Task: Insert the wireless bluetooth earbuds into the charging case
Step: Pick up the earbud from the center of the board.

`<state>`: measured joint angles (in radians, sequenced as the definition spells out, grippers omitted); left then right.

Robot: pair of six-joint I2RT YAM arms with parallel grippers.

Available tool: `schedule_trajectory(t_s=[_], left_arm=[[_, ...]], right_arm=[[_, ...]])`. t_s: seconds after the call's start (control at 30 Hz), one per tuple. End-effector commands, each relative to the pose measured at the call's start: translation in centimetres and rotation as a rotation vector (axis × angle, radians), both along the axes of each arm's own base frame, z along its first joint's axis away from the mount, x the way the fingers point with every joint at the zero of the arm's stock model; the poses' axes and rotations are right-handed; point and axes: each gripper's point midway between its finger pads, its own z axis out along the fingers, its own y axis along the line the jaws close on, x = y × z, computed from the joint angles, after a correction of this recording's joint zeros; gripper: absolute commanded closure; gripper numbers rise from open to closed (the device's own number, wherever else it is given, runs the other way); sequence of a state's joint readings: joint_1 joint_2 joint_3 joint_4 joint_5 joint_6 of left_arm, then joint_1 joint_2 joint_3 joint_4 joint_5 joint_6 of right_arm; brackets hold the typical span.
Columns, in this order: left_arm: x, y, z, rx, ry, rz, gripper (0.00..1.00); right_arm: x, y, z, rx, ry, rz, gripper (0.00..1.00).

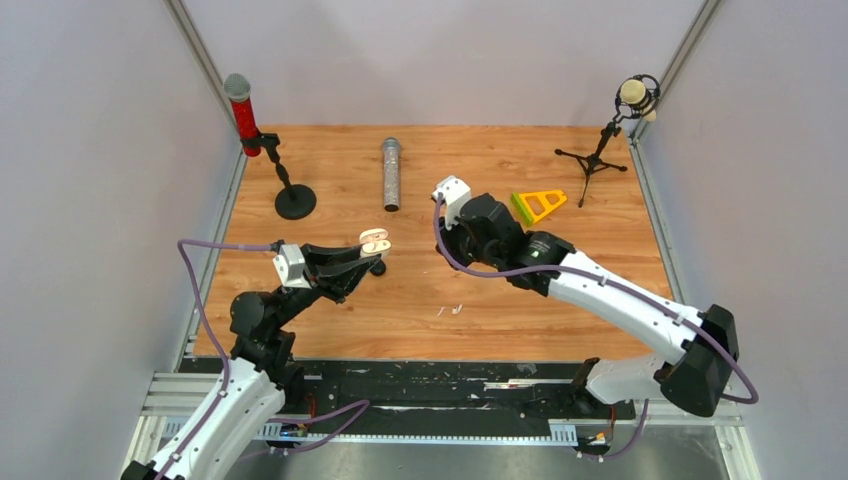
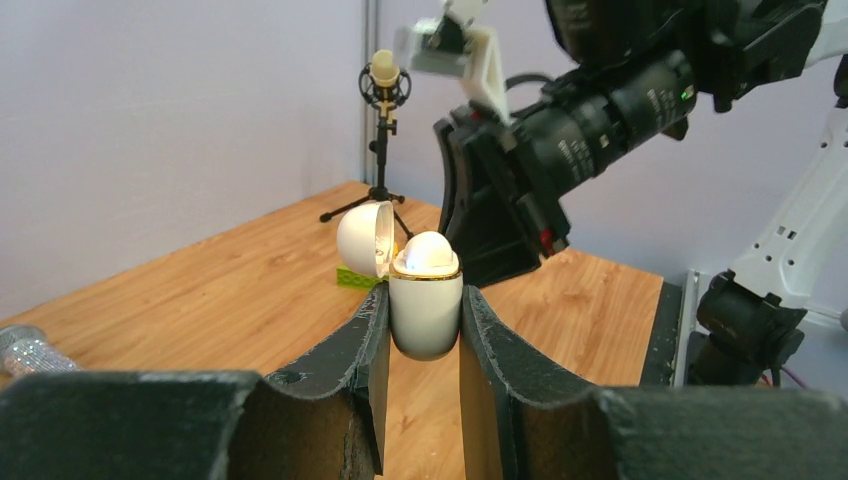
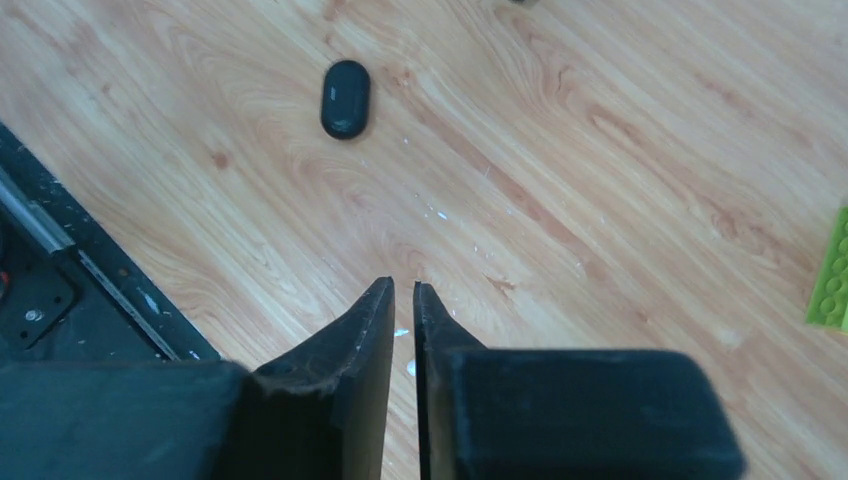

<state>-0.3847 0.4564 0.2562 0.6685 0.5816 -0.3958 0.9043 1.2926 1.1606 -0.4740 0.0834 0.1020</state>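
Observation:
My left gripper is shut on a white charging case with a gold rim and holds it upright above the table. The case's lid hangs open to the left. A bright white rounded top fills its mouth, too glary to tell whether it is an earbud. My right gripper hovers above the wood to the right of the case, shut with only a thin slit and nothing between its tips. Its black fingers loom just behind the case. Tiny white bits lie on the table, too small to identify.
A closed black oval case lies on the wood below the left gripper. At the back are a red microphone on a stand, a silver microphone lying flat, a green-yellow triangle block and a tripod microphone. Walls close both sides.

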Motion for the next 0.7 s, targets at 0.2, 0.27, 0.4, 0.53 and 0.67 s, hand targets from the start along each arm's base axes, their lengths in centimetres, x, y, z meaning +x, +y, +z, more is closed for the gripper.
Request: schedule_trajectory(t_s=[0.2, 0.27, 0.4, 0.53, 0.67], left_arm=[[-0.2, 0.4, 2.4, -0.027, -0.064, 0.017, 1.00], [-0.3, 0.4, 2.5, -0.027, -0.067, 0.017, 1.00], [-0.3, 0.4, 2.5, -0.027, -0.069, 0.016, 1.00], [-0.3, 0.4, 2.5, -0.025, -0.072, 0.016, 1.00], [-0.3, 0.4, 2.4, -0.026, -0.068, 0.013, 1.00]], right_arm=[[-2.5, -2.8, -12.1, -0.255, 0.342, -0.061, 0.71], [-2.9, -3.9, -13.0, -0.292, 0.402, -0.138, 0.71], [-5.3, -3.6, -14.7, -0.253, 0.549, -0.167, 0.75], [-6.4, -5.4, -16.9, -0.292, 0.605, -0.233, 0.79], [-7.0, -5.3, -18.5, -0.334, 0.656, -0.213, 0.84]])
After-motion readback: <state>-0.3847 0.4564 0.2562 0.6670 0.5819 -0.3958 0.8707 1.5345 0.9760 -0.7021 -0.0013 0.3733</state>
